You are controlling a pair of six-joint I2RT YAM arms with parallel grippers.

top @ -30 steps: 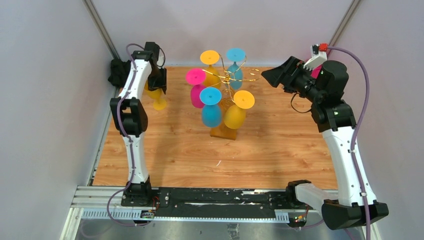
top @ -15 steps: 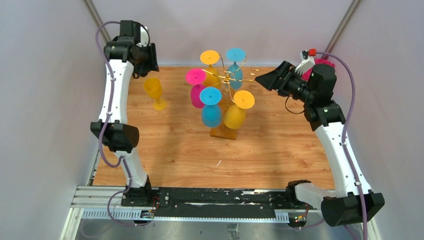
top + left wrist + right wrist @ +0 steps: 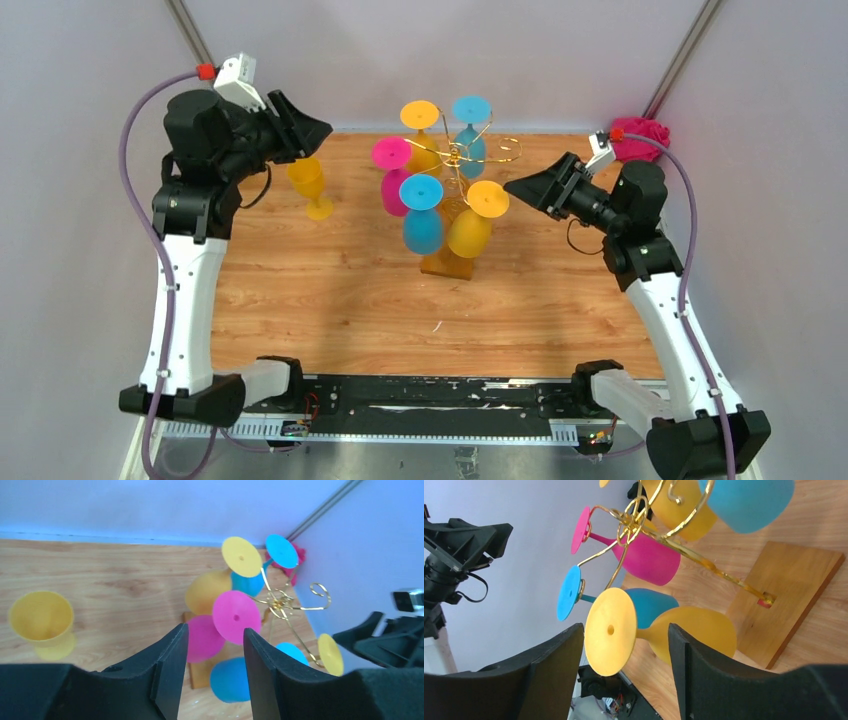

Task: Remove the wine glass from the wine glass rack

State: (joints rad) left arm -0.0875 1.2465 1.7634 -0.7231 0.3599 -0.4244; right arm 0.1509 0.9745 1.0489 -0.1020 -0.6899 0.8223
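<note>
The wine glass rack [image 3: 458,155] is gold wire on a wooden base [image 3: 447,266] mid-table. Several glasses hang upside down on it: a pink one [image 3: 391,153], two blue ones and two yellow ones. My right gripper [image 3: 515,185] is open, just right of the front yellow glass [image 3: 488,199]; in the right wrist view its foot [image 3: 610,630] lies between my fingers [image 3: 626,627], untouched. My left gripper [image 3: 318,130] is open and empty, high at the back left; in the left wrist view it [image 3: 212,630] faces the pink glass [image 3: 235,616].
A yellow glass [image 3: 311,180] stands upright on the table left of the rack, also in the left wrist view [image 3: 42,622]. A pink object [image 3: 640,131] lies in the back right corner. Walls close the back and both sides.
My left arm has lifted away from the standing yellow glass and swung up, now facing the rack. My right gripper has dropped and moved left towards the front yellow glass.
</note>
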